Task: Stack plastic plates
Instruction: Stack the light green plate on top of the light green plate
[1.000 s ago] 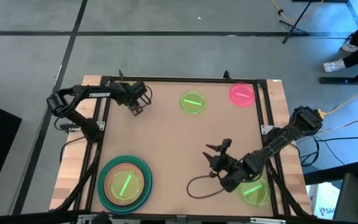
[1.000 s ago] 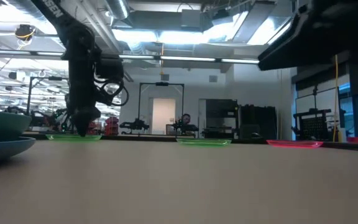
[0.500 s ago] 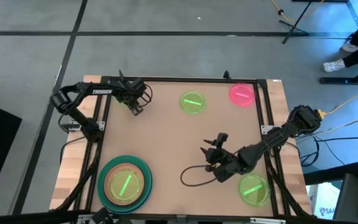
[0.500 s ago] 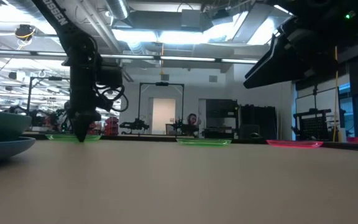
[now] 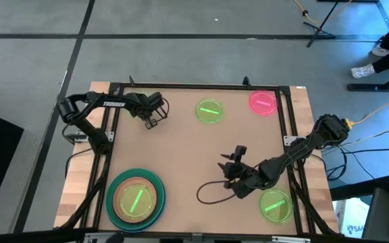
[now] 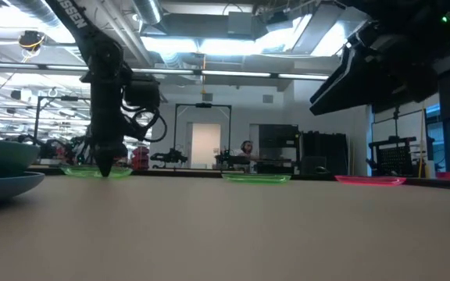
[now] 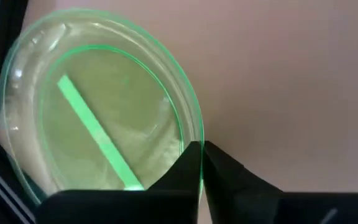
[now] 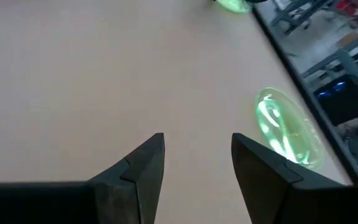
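Note:
My left gripper (image 7: 202, 149) stands at the table's far left, shut on a small translucent neon-green plate (image 7: 98, 118) that lies there (image 6: 96, 171). A stack sits at the near left: a large blue plate (image 5: 155, 217), a large green one (image 5: 117, 181), a salmon-pink one (image 5: 123, 191) and a small neon-green one (image 5: 136, 200) on top. Another small neon-green plate (image 5: 209, 111) and a hot-pink one (image 5: 263, 102) lie along the far edge. One more neon-green plate (image 5: 275, 206) lies at the near right. My right gripper (image 5: 229, 167) hangs open right of the middle, holding nothing. My left gripper pinches the small neon-green plate's raised rim (image 7: 194, 134) between its two fingers, one on the plate's inner side and one outside. The fingers come from above, pointing down (image 6: 103, 164). The plate lies about flat at table height; whether it is lifted clear I cannot tell.
A dark cable loop (image 5: 210, 196) hangs from my right arm. A metal frame (image 5: 201, 87) runs along the far and side edges. The brown tabletop (image 5: 181, 155) between the plates is bare. A person's shoes (image 5: 367, 70) show on the floor beyond the far right corner.
My left gripper has shut on the far-left plate's rim and shifted slightly toward the table's right. My right arm has moved toward the far edge and the table's middle, uncovering the near-right neon-green plate; its fingers stay open.

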Action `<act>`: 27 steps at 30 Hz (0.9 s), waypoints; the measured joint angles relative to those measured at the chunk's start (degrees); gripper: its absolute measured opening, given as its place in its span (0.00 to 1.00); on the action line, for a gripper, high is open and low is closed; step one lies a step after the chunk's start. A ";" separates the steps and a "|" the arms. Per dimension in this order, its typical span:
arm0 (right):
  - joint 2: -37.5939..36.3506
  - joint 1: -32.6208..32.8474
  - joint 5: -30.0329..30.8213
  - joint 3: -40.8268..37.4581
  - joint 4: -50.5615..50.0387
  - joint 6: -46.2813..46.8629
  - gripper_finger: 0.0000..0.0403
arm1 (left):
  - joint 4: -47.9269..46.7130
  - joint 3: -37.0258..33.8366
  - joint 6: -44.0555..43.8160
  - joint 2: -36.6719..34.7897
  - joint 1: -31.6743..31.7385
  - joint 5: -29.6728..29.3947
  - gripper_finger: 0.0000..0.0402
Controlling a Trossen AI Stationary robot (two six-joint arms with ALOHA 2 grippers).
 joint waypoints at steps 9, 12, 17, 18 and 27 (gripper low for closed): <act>0.02 0.07 -5.52 0.00 0.46 0.18 0.45 | -4.64 0.98 -4.08 -2.93 -9.04 -1.72 0.01; 0.02 0.07 -5.53 0.00 0.45 0.18 0.45 | -9.18 3.11 -5.79 -4.83 -12.81 -2.40 0.00; 0.01 0.07 -5.57 0.00 0.43 0.18 0.45 | -17.28 8.88 -10.40 -7.71 -20.50 -2.11 0.00; 0.02 0.07 -5.58 0.00 0.42 0.18 0.45 | -18.98 10.19 -11.72 -8.10 -22.38 -1.84 0.00; 0.02 0.07 -5.60 0.00 0.44 0.18 0.45 | -27.23 23.04 -23.06 -8.78 -42.94 1.72 0.00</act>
